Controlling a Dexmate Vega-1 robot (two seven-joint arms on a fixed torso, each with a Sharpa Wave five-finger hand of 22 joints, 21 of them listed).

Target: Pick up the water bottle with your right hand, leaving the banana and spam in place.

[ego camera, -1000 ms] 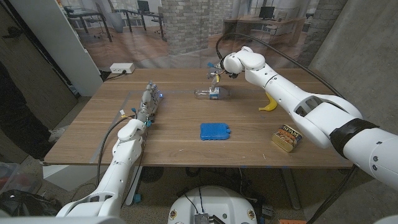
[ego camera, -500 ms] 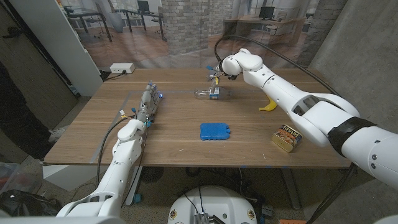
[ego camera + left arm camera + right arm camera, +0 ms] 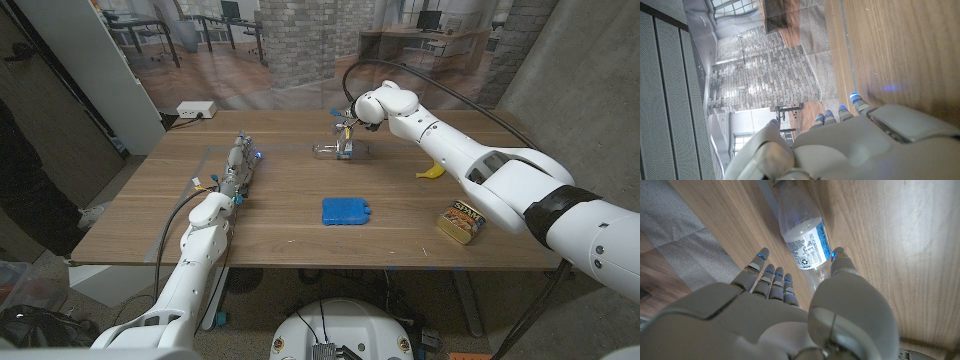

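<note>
Your right robot hand (image 3: pixel 346 126) is creeping lower over the last second, and it is now hanging right over the bottle (image 3: pixel 338 151) at the far middle of the bench (image 3: pixel 280 205). The bottle is lying on its side on the wood, just where it was a second ago, with its blue-and-white label showing clearly in the right wrist view (image 3: pixel 807 240). In that view you are looking along the palm side of the right robot hand (image 3: pixel 790 305): the fingers (image 3: pixel 771 277) are reaching along one side of the bottle and the thumb (image 3: pixel 840 262) is coming over the other side, so the hand is spread around the bottle. You cannot tell from these pictures whether any fingertip is touching the plastic yet, but the bottle is not being lifted.

The banana (image 3: pixel 432 171) is lying to the right of the bottle, partly hidden under your right forearm, and the spam (image 3: pixel 462 222) is sitting nearer the front right edge, well apart from the bottle. Both are staying put. A blue pad (image 3: pixel 346 210) is lying near the middle of the bench, between the bottle and the front edge.

Your left robot hand (image 3: pixel 238 165) is waiting on the left side of the bench with its fingers stretched out straight and holding nothing; the left wrist view is showing those fingers (image 3: pixel 840 112) reaching out beside the wood.
</note>
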